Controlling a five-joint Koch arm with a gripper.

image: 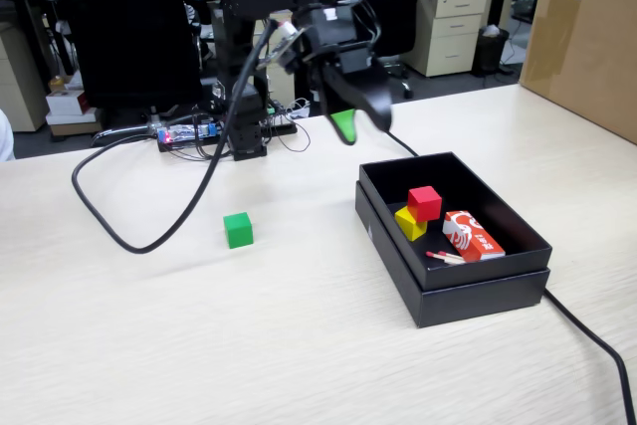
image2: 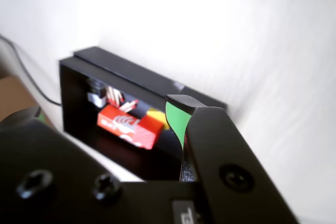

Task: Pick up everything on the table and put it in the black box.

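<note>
The gripper [image: 350, 126] hangs in the air above the table [image: 299, 345], just off the far left corner of the black box [image: 453, 291] as the fixed view shows it, and it holds nothing. Its jaws are parted: in the wrist view a wide gap shows between them. The red cube [image: 425, 202] and the yellow cube [image: 409, 223] already lie inside the box, the red resting partly on the yellow, beside a red-and-white packet [image: 473, 235]. That leaves the green cube [image: 238, 230], alone on bare table well left of the box — lower and to the left of the gripper in the fixed view, nearer the table's front edge than the arm's base. The wrist view looks into the box and does not show this cube at all. Being a cube it has no long axis, but it sits slightly turned to the table edge — so the likely next move is a swing away from the box and down, with the jaws squared to two opposite faces.
</note>
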